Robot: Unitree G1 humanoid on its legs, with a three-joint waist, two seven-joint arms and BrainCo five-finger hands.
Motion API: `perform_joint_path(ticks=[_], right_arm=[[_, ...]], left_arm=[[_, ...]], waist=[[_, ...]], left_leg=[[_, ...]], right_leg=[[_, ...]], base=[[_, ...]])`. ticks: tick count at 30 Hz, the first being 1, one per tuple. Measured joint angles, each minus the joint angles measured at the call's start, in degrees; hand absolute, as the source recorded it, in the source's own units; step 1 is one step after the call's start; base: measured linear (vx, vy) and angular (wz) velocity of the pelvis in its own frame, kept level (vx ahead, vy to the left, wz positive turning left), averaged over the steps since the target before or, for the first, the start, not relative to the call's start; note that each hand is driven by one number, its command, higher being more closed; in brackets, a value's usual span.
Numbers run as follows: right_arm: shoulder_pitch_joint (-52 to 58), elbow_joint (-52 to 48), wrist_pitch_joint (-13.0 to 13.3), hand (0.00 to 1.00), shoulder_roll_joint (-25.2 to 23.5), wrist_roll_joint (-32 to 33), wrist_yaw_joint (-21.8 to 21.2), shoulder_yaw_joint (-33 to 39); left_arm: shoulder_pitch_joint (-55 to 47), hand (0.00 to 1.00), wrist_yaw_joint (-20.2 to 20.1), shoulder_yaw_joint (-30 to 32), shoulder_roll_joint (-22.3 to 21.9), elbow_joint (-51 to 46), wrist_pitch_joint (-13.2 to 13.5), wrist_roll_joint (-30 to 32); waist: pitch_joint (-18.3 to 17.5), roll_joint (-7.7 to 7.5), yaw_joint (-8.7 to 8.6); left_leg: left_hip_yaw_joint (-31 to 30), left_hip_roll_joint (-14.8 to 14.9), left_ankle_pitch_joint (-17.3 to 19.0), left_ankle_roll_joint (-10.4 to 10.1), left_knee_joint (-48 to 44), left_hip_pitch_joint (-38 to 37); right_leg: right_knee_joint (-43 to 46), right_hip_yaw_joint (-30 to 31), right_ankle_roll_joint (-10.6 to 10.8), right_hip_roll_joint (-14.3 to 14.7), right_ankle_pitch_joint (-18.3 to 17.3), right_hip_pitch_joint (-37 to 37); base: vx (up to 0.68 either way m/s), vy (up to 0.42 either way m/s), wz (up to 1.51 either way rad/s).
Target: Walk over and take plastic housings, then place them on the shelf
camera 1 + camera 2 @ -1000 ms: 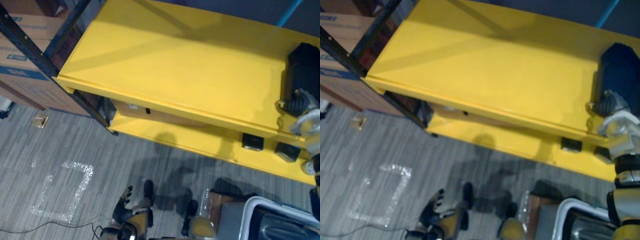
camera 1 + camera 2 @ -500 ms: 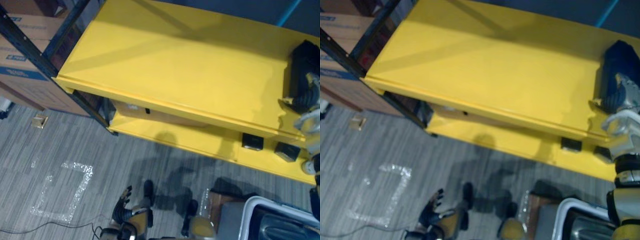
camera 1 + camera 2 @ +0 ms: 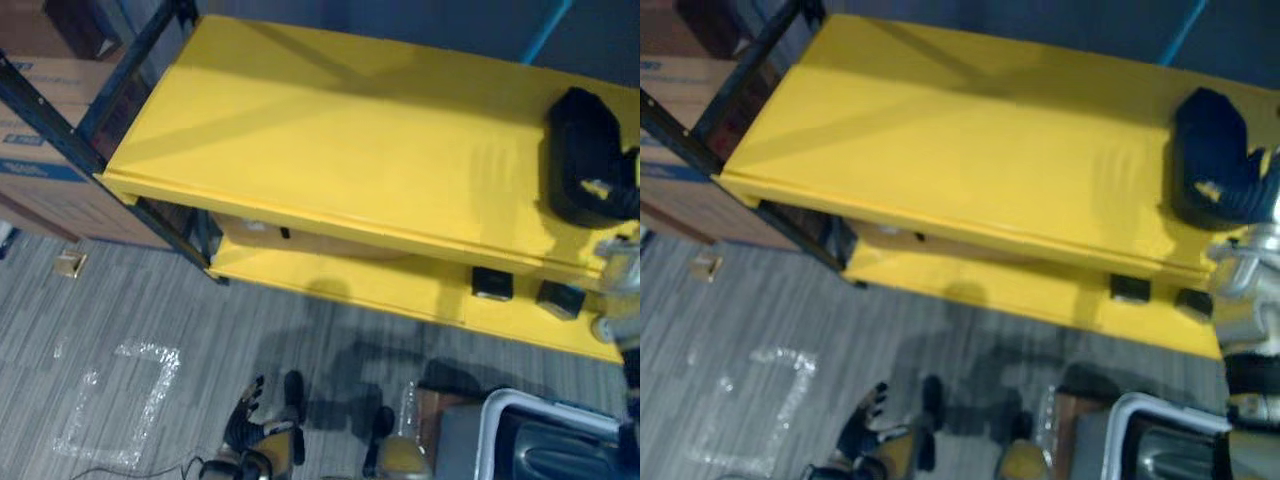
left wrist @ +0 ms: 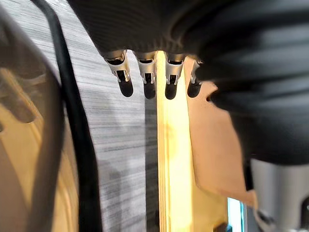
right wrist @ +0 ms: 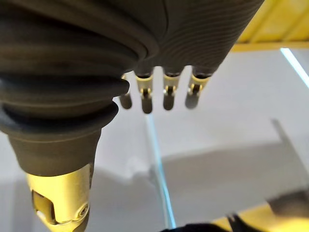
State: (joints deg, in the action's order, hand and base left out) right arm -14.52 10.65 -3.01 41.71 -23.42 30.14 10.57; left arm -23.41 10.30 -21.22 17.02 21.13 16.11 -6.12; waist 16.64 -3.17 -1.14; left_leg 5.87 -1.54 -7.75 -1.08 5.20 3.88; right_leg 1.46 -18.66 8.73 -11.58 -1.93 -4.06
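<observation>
The right hand's fingers are straight and a little apart, pointing at a grey wall and holding nothing. The left hand's fingers hang loose and apart over the floor, also empty.

The black plastic housing lies on the yellow top shelf at about two o'clock in the head views, near the shelf's right end. The right hand sits just beside it, on its four o'clock side; I cannot tell whether the two touch. The left hand is low, at seven o'clock.

The likely risk is a snag. With the hand so close, a fingertip or the ribbed cover could catch the housing as the arm moves. That could drag it toward the front edge and onto the lower shelf, where two small black boxes sit at four o'clock. It could also end up in the white bin at five o'clock.
</observation>
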Motion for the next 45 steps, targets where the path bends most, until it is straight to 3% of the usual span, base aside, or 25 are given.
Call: perform_joint_path(ticks=[4, 6, 9, 12, 14, 23, 28, 45], right_arm=[[10.0, -11.2, -0.6, 1.00, -7.9, 9.1, -7.2, 1.2], [17.6, -17.0, -0.7, 1.00, -14.8, 21.4, -11.9, 1.9], [24.3, -17.2, -0.5, 1.00, -22.3, 32.1, -16.0, 1.9], [28.5, -16.2, 1.5, 1.00, -27.1, 38.3, -19.2, 1.8], [28.9, -13.4, 4.4, 1.00, -28.8, 40.7, -21.3, 1.7], [24.3, -7.1, 9.3, 1.00, -30.0, 42.6, -21.3, 1.7], [21.0, -7.1, 10.5, 1.00, -30.4, 43.1, -20.5, 1.8], [7.8, -0.4, 11.3, 1.00, -28.1, 43.2, -15.0, 1.9]], left_arm=[[-0.1, 0.00, 0.0, 0.2, -0.1, 0.4, -0.8, 0.2], [0.1, 0.00, 0.0, 1.2, -1.0, 1.0, -1.8, 0.5], [1.1, 0.00, 0.1, 3.0, -3.5, 3.6, -2.9, 1.5], [1.5, 0.00, 0.2, 3.3, -4.1, 4.3, -3.8, 3.2], [1.4, 0.00, 0.5, 3.4, -4.6, 4.3, -4.1, 4.5], [1.4, 0.00, 0.8, 4.3, -5.0, 4.3, -5.4, 4.5], [1.6, 0.00, 0.8, 4.2, -5.0, 4.2, -6.2, 4.5], [2.6, 0.00, 0.8, 2.4, -5.1, 4.2, -6.3, 4.8]], waist=[[-2.3, -0.48, -1.38], [-3.5, -0.63, -1.73], [-5.0, -0.67, -2.91], [-5.9, -0.50, -3.38], [-6.3, -0.17, -3.42], [-7.2, 0.71, -2.55], [-7.2, 0.81, -2.36], [-6.6, 1.78, -0.76]], left_leg=[[1.9, 0.8, 0.5, -0.2, 0.0, -1.3], [3.2, 1.4, 0.7, -0.3, 0.0, -2.0], [3.8, 1.7, 1.0, -0.4, 0.0, -2.3], [5.3, 2.0, 1.6, -0.5, 0.0, -3.0], [5.7, 2.0, 1.9, 0.0, 0.0, -3.0], [5.4, 1.0, 2.3, 0.3, 0.0, -2.7], [4.2, 0.7, 2.4, 0.3, 0.0, -2.8], [2.2, 0.0, 2.7, 0.1, 0.0, -3.6]], right_leg=[[-0.1, 1.8, -0.2, 0.6, 0.1, -0.1], [-0.2, 3.1, -0.4, 0.7, 0.0, 0.0], [-0.2, 3.6, -0.6, 0.9, -0.3, 0.0], [-0.1, 4.8, -0.6, 1.2, -0.2, 0.0], [-0.3, 5.1, -0.6, 1.1, -0.2, 0.0], [-0.4, 4.9, -0.4, 0.3, -0.3, -0.1], [-0.3, 4.2, 0.0, 0.2, 0.1, -0.9], [-0.8, 1.4, -0.3, -0.3, -1.6, -2.8]], base=[[-0.01, -0.023, -0.28], [-0.04, -0.016, -0.26], [-0.05, -0.002, -0.15], [-0.06, 0.017, -0.25], [-0.05, 0.032, -0.07], [0.03, 0.009, 0.04], [0.09, -0.014, 0.09], [0.01, -0.001, 0.07]])
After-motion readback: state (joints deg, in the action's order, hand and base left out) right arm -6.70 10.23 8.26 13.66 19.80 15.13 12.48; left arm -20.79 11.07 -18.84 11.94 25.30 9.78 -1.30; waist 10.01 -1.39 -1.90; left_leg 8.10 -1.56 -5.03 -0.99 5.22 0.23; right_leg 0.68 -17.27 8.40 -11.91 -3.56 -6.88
